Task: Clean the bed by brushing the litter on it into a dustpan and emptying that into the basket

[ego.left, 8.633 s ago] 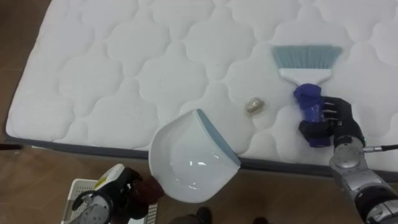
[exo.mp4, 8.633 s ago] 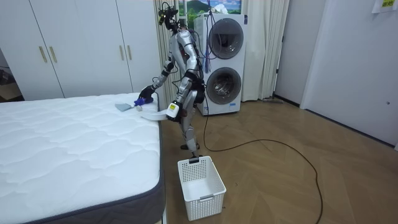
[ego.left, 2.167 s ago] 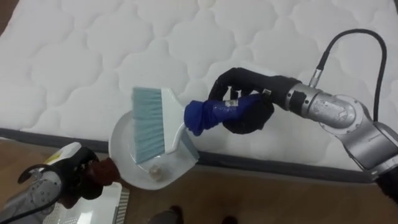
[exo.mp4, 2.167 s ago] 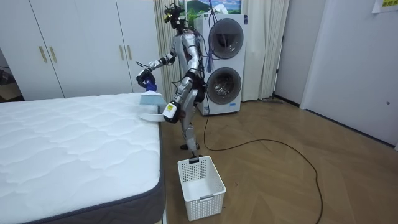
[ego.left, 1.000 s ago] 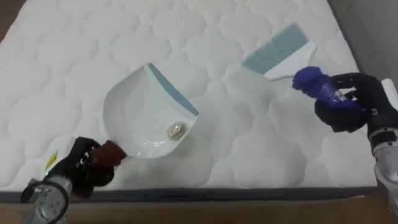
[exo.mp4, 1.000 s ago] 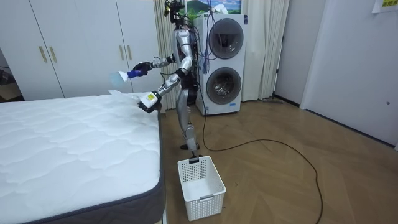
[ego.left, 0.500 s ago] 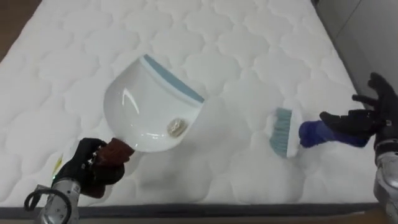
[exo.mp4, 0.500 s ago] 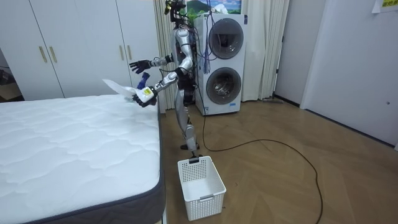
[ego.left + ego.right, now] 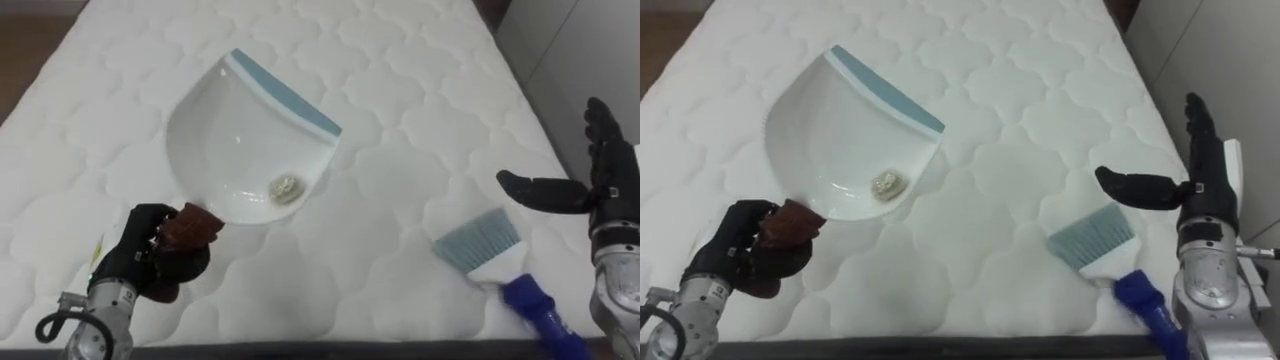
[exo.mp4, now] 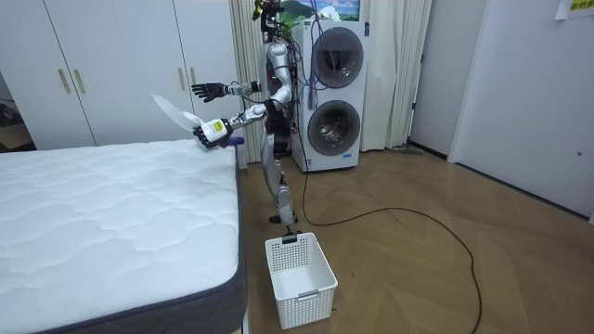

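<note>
While the robot stands at the corner of the bed [image 10: 102, 232], with two stacked front-loading machines [image 10: 336, 93] behind it and white wardrobe doors [image 10: 111, 70] along the wall, both arms reach out over the quilted white mattress [image 9: 400, 100].

The left robot hand [image 9: 150, 255] is clamped round the dark reddish handle of a white dustpan [image 9: 235, 150]. The pan is held up above the mattress, its handle low and its blue-grey lip raised and pointing away from the robot. A small crumpled scrap [image 9: 285, 186] lies inside the pan, near the side wall and not far from the lip.

The right robot hand [image 9: 605, 195] hovers over the mattress's right edge with its fingers straight and spread upward and the thumb stretched toward the left; it holds nothing. Just below it, and apart from it, a hand brush [image 9: 485, 250] lies on the mattress near that edge. Its pale blue bristles fan toward the middle of the bed, and its deep blue handle runs off toward the lower right.

In the room view a white slatted laundry basket [image 10: 300, 269] stands on the wooden floor [image 10: 418, 260] beside the bed's corner, well apart from both hands.
</note>
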Motion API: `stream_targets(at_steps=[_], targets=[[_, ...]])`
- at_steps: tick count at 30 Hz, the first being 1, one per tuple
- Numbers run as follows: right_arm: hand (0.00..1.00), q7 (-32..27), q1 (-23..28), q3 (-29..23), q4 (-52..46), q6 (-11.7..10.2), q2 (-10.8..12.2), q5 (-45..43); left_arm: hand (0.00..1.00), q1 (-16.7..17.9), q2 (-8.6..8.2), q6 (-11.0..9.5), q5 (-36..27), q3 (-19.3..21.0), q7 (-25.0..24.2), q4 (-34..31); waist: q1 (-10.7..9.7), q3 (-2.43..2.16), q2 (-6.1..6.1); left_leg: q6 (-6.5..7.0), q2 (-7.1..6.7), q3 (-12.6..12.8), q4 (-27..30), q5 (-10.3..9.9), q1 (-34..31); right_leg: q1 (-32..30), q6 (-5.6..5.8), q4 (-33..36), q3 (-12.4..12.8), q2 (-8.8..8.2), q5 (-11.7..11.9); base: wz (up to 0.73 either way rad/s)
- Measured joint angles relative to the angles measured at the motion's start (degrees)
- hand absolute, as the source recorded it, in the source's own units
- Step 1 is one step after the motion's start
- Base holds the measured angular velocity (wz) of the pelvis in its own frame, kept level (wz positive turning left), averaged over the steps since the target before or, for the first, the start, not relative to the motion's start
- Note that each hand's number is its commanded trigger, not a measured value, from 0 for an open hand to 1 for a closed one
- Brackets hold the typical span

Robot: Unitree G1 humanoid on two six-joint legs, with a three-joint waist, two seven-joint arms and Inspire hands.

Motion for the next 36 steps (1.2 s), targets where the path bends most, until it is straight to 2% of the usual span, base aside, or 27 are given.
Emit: stream_targets(at_steps=[4, 7, 11, 13, 16, 21, 24, 26, 28, 30, 34, 36], targets=[[0.00, 0.1, 0.1, 0.0, -1.3, 0.0, 0.9, -1.0, 1.00, 0.1, -2.15, 0.0, -0.1, 2.1, -0.1, 0.0, 0.5, 0.03, -0.05, -0.05, 0.02, 0.2, 0.0, 0.0, 0.2, 0.1, 0.05, -0.4, 1.4, 0.41, 0.1, -0.06], [0.00, 0.8, 0.1, 0.0, -3.2, 0.0, 1.8, -4.6, 1.00, 0.2, -2.17, 0.0, -0.1, 2.3, -0.1, 0.0, 0.8, 0.06, 0.01, -0.08, 0.04, 0.2, 0.0, 0.0, 0.7, 0.7, 0.00, -0.6, 1.4, 0.47, 0.1, -0.03], [0.00, 2.6, 0.1, 0.2, -4.1, 0.0, 1.8, -4.7, 1.00, 0.2, -2.21, 0.0, -0.2, 2.3, -0.1, 0.1, 1.9, 0.11, 0.08, -0.10, 0.13, 0.2, -0.1, 0.0, 1.0, 1.0, 0.00, -0.5, 1.3, 0.50, 0.3, 0.00], [0.00, 4.2, 0.1, 0.4, -5.0, 0.0, 1.8, -5.0, 1.00, 0.3, -2.20, 0.0, -2.3, 2.4, -0.1, 0.1, 2.7, 0.27, 0.31, -0.10, 0.10, 0.1, -0.1, 0.0, 0.9, 1.0, 0.03, -0.6, 1.1, 0.46, 0.3, 0.04], [0.00, 4.9, 0.1, 0.8, -7.0, 0.0, 1.8, -5.2, 1.00, 0.9, -2.12, 0.0, -4.5, 2.4, 0.0, 0.1, 2.9, 0.52, 0.69, -0.10, 0.03, -0.4, -0.1, 0.0, 0.4, 1.0, 0.06, -0.6, 0.0, 0.31, 0.3, 0.13], [0.00, 5.0, -0.1, 1.7, -7.0, 0.0, 1.9, -5.1, 1.00, 1.3, -2.18, -0.1, -5.7, 2.4, 0.2, 0.1, 4.4, 0.51, 0.66, -0.10, -0.04, -1.3, 0.0, 0.0, -0.2, 1.1, 0.07, -0.1, -0.5, 0.16, 0.3, 0.15], [0.00, 4.8, -0.1, 1.8, -7.0, 0.0, 2.0, -6.3, 1.00, 1.3, -2.31, -0.1, -5.6, 2.4, 0.1, -0.1, 4.2, 0.51, 0.56, -0.03, -0.82, -4.6, 0.2, 0.0, -1.0, 1.8, 0.37, 0.0, -2.0, -0.27, 0.2, 0.50], [0.00, 4.8, 0.1, 1.6, -7.2, 0.0, 2.0, -8.3, 1.00, 1.3, -2.48, -0.1, -5.5, 2.3, 0.1, -1.5, 2.1, 0.53, 0.39, 0.29, -2.20, -9.6, 1.3, 0.2, -3.0, 2.4, 1.05, 0.0, -2.5, -0.73, -0.3, 1.07], [0.00, 4.8, 0.3, 1.9, -7.2, 0.0, 2.0, -9.3, 1.00, 1.3, -2.49, -0.1, -5.7, 2.0, 0.1, -2.1, 1.7, 0.40, 0.11, 0.51, -3.26, -12.3, 1.9, 0.6, -3.4, 2.9, 1.92, 0.0, -0.7, -0.96, -0.9, 0.94], [0.00, 4.8, 0.3, 1.8, -7.7, 0.0, 2.0, -9.6, 1.00, 1.3, -2.47, -0.1, -5.7, 2.1, 0.1, -2.5, 2.2, 0.45, 0.03, 0.51, -3.99, -14.5, 2.8, 0.7, -4.3, 3.4, 2.26, -0.3, 0.0, -0.93, -1.2, 0.67], [0.00, 4.8, 0.2, 1.9, -9.4, 0.0, 2.0, -9.5, 1.00, 1.9, -2.93, 0.0, -5.7, 2.1, 0.3, -2.7, 3.6, 0.45, 0.01, 0.25, -4.72, -18.0, 5.0, 0.8, -6.7, 4.1, 2.34, -0.6, -0.2, -0.50, -1.3, 0.59], [0.00, 4.8, 0.3, 2.0, -9.4, 0.0, 2.0, -9.6, 1.00, 2.7, -3.17, 0.0, -5.7, 2.1, 0.3, -2.7, 4.2, 0.48, -0.04, 0.23, -4.88, -18.1, 5.3, 0.9, -7.1, 4.6, 2.41, -0.6, -0.8, -0.51, -1.7, 0.53]])
